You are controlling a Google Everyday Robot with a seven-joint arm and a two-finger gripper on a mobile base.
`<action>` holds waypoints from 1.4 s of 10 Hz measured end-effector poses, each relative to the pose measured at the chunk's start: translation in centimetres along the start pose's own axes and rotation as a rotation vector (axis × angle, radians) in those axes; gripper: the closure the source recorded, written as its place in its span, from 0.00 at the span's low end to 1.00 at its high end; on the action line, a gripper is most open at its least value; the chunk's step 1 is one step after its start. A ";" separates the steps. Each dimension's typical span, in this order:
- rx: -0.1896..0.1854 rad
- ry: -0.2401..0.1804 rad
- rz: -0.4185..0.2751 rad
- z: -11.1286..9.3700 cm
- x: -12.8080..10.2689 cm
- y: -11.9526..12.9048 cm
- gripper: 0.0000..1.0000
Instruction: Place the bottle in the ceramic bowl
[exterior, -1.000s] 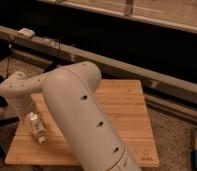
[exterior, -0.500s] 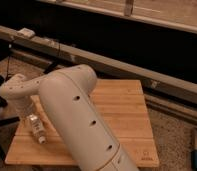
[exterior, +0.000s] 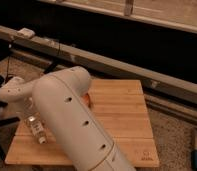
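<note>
Rig: the robot's white arm (exterior: 74,125) fills the foreground and hides the middle of the wooden table (exterior: 123,116).
Wrist housing: a rounded white joint (exterior: 13,93) hangs over the table's left edge.
Gripper: the gripper (exterior: 27,113) sits below that joint, over the left part of the table, just above the bottle's upper end.
Gripper state: it cannot be told from this view whether it is open, closed, or gripping the bottle.
Bottle: the bottle (exterior: 36,129) is slim and whitish with a printed label. It lies tilted on the left part of the table, its lower end towards the near edge.
Contact: the bottle's upper end is close to the gripper, and whether they touch cannot be told.
Ceramic bowl: only an orange sliver of the ceramic bowl (exterior: 87,100) shows past the arm, near the table's middle. It is well apart from the bottle.
Background: a long metal rail (exterior: 122,66) runs behind the table.
Recent change: over the last second the wrist housing has drifted slightly downwards and the arm's bulk has shifted with it. The bottle has kept almost the same place and sits only a little lower in the frame.
Meaning for the task: the bottle has not travelled towards the bowl, so this is probably still the grasping stage.
Remaining: a secure hold, a lift, a carry to the right, and a release inside the bowl.
</note>
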 end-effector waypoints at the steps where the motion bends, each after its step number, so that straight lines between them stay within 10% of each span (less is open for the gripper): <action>1: -0.005 -0.012 0.012 -0.9 0.1 -0.4 0.85; 7: -0.029 -0.087 0.097 -9.9 -1.0 -7.4 1.00; 14: 0.058 -0.055 0.259 -9.4 -2.1 -17.9 1.00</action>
